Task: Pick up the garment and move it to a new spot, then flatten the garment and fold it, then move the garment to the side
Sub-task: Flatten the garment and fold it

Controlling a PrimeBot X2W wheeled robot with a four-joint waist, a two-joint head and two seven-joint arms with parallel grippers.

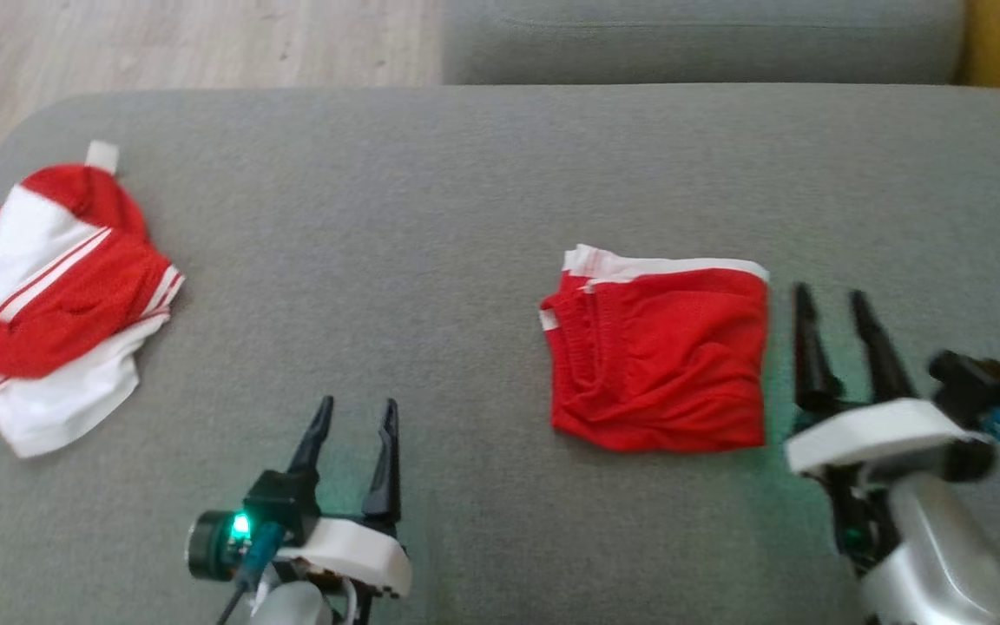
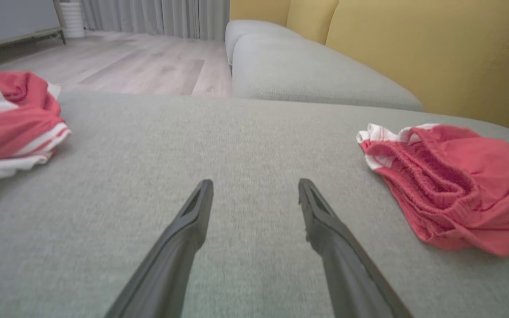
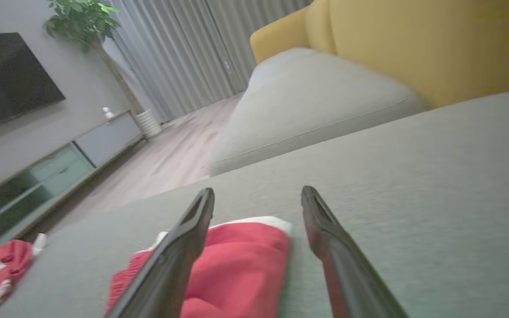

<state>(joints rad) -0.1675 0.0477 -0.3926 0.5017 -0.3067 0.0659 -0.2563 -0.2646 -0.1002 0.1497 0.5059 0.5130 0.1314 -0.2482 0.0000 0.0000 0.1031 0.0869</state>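
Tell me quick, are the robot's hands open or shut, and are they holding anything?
Left gripper: open, holding nothing.
Right gripper: open, holding nothing; the folded red garment lies beside it.

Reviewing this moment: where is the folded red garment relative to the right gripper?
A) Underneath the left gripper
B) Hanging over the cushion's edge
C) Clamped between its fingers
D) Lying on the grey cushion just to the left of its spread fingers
D: in the head view the folded red garment lies flat on the grey cushion, and the right gripper stands beside it, fingers apart and gripping nothing.
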